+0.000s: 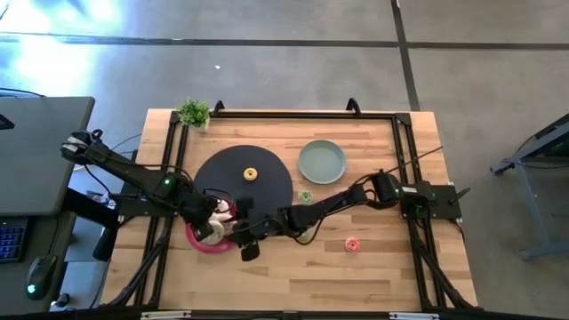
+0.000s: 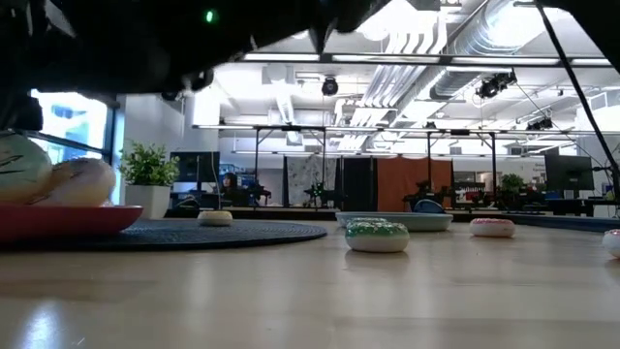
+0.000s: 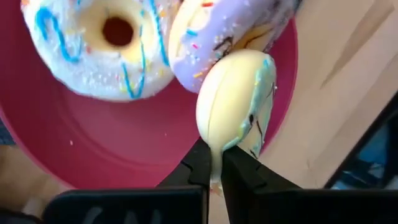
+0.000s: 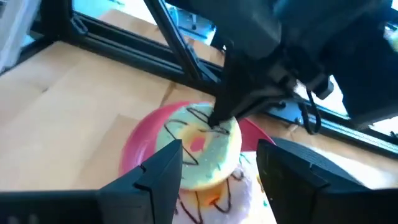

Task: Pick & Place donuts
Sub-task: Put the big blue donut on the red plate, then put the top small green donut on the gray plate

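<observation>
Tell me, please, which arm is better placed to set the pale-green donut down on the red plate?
Probably left. Its end effector is already shut on the pale-green donut over the red plate, beside the white donut and purple donut. The right end effector is open beside it, holding nothing.

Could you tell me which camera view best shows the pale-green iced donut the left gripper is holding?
The left wrist view: the pale-green donut is near its centre, pinched edge-on over the red plate. The right wrist view shows its icing; the high and low views barely show it.

Three big donuts on red plate; tiny ones scattered.
</observation>
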Robot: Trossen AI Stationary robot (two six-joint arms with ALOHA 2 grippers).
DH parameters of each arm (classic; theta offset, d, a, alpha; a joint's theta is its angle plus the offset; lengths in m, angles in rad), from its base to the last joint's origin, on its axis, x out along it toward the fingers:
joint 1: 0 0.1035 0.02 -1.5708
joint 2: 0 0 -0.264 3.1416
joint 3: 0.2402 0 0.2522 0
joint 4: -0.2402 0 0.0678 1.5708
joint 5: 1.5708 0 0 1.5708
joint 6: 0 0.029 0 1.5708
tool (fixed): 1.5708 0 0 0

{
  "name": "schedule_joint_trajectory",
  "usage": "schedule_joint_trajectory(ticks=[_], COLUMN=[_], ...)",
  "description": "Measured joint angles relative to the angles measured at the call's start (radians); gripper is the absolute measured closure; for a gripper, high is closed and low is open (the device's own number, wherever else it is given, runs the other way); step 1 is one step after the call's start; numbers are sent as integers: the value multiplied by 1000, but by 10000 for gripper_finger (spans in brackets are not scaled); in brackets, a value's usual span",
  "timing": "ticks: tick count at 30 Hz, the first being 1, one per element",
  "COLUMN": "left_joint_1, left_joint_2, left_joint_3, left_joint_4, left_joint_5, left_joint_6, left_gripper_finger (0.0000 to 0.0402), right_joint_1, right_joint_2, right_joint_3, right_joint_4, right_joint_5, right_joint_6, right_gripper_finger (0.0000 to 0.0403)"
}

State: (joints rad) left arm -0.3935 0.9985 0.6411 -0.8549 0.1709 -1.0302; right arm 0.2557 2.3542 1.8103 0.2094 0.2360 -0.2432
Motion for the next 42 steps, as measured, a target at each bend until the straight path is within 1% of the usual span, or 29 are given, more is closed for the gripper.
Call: schedule_joint_trajectory(ticks=[3, 6, 8, 11, 16, 19, 24, 26, 27, 29, 32, 34, 35, 38, 40, 42], left_joint_1=[0, 0, 0, 0, 0, 0, 0, 1, 1, 1, 1, 1, 1, 0, 0, 1], left_joint_2=[0, 6, 10, 24, 59, 67, 67, 65, 64, 65, 64, 64, 64, 64, 64, 64], left_joint_3=[0, 0, 0, 0, -2, -2, -2, -2, -2, 7, 56, 104, 131, 223, 275, 313], left_joint_4=[-1, -3, -21, -57, -83, -67, -81, -88, -84, -82, -80, -83, -84, -85, -82, -75], left_joint_5=[-2, -2, -1, 13, 66, 108, 115, 107, 101, 84, 53, 17, -10, -133, -244, -376], left_joint_6=[30, 41, 42, 42, 42, 42, 39, 39, 39, 41, 87, 114, 121, 164, 199, 220], left_gripper_finger=[384, 363, 341, 305, 255, 237, 228, 227, 227, 227, 227, 227, 227, 227, 227, 227], right_joint_1=[2, 1, -4, -14, -38, -61, -110, -134, -146, -173, -215, -237, -245, -248, -244, -241], right_joint_2=[-38, -80, -115, -180, -300, -377, -504, -554, -579, -620, -665, -683, -690, -699, -698, -698], right_joint_3=[0, 0, 0, 0, 1, 1, 1, 1, 2, 2, 1, -1, -9, -65, -125, -216], right_joint_4=[-77, -180, -254, -407, -711, -882, -1093, -1175, -1221, -1297, -1409, -1455, -1456, -1434, -1412, -1355], right_joint_5=[1, 22, 58, 141, 278, 335, 397, 374, 343, 250, 73, -37, -64, -72, -74, -84], right_joint_6=[-35, -78, -105, -142, -149, -149, -140, -134, -121, -61, 42, 87, 101, 118, 110, 107], right_gripper_finger=[212, 214, 215, 214, 215, 215, 214, 215, 216, 218, 224, 229, 231, 236, 237, 237])
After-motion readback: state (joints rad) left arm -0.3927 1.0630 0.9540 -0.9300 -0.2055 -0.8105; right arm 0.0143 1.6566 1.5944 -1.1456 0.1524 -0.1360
